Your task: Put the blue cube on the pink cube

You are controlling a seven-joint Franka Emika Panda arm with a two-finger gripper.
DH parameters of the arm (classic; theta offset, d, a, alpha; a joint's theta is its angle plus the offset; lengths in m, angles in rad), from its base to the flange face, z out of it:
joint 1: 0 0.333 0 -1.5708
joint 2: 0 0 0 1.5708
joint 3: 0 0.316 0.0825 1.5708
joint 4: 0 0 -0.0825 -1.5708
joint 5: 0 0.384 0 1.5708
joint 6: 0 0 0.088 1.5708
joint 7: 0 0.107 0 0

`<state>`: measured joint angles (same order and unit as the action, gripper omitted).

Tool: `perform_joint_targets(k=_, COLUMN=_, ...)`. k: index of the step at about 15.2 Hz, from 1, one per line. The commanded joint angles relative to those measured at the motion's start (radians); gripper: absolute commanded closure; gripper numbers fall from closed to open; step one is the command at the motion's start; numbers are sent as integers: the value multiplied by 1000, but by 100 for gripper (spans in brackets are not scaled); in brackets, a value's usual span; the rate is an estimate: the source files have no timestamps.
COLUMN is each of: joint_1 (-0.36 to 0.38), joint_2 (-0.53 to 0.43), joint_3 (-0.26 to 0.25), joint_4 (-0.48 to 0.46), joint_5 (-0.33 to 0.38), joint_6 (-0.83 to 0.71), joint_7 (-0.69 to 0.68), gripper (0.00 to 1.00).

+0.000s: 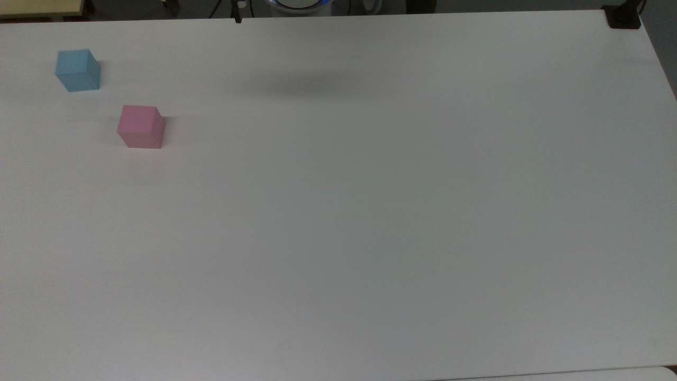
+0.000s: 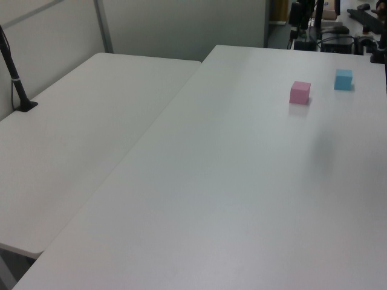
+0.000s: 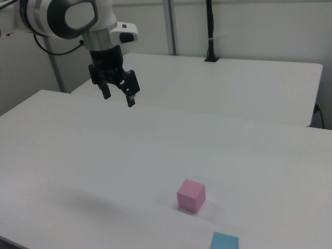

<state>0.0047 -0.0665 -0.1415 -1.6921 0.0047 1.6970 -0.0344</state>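
Note:
The blue cube [image 1: 78, 70] rests on the white table near the top view's far left; it also appears as the blue cube [image 2: 343, 79] and, partly cut off at the bottom edge, the blue cube [image 3: 224, 241]. The pink cube [image 1: 140, 126] sits a short gap away from it, apart and not touching, seen again as the pink cube [image 2: 300, 92] and the pink cube [image 3: 191, 195]. My gripper [image 3: 119, 96] hangs high above the table in the right view's upper left, far from both cubes, open with nothing between its fingers.
The white table [image 1: 370, 211] spreads wide around the cubes. A second white table [image 2: 78, 139] adjoins it, carrying a black post [image 2: 15, 75]. A black clamp [image 1: 624, 18] sits at the top view's far right corner.

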Motion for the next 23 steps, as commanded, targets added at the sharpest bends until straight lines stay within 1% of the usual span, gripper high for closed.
perform_joint_targets(k=1, joint_1=8, joint_2=2, joint_3=6, joint_4=0, joint_5=-17, joint_6=-5, joint_7=19, gripper=0)
perform_joint_targets(k=14, joint_1=9, joint_2=2, joint_3=7, joint_4=0, joint_5=-17, joint_6=-5, joint_7=21, gripper=0)
perform_joint_targets(k=18, joint_1=-9, joint_2=-4, joint_3=2, joint_4=-9, joint_5=-19, joint_6=-16, joint_7=10, gripper=0)
perform_joint_targets(k=19, joint_1=-17, joint_2=-4, joint_3=0, joint_4=-11, joint_5=-35, joint_6=-17, joint_7=4, gripper=0)
perform_joint_targets(k=20, joint_1=-26, joint_2=-3, joint_3=0, joint_4=-20, joint_5=-81, joint_6=-17, joint_7=-28, gripper=0)
perform_joint_targets(k=21, joint_1=-37, joint_2=-1, joint_3=-1, joint_4=-35, joint_5=-122, joint_6=-19, joint_7=-104, gripper=0)
perform_joint_targets(k=22, joint_1=-64, joint_2=-1, joint_3=-3, joint_4=-55, joint_5=-141, joint_6=-26, joint_7=-218, gripper=0)
perform_joint_targets(k=23, joint_1=-105, joint_2=-1, joint_3=-4, joint_4=-64, joint_5=-144, joint_6=-26, joint_7=-345, gripper=0)
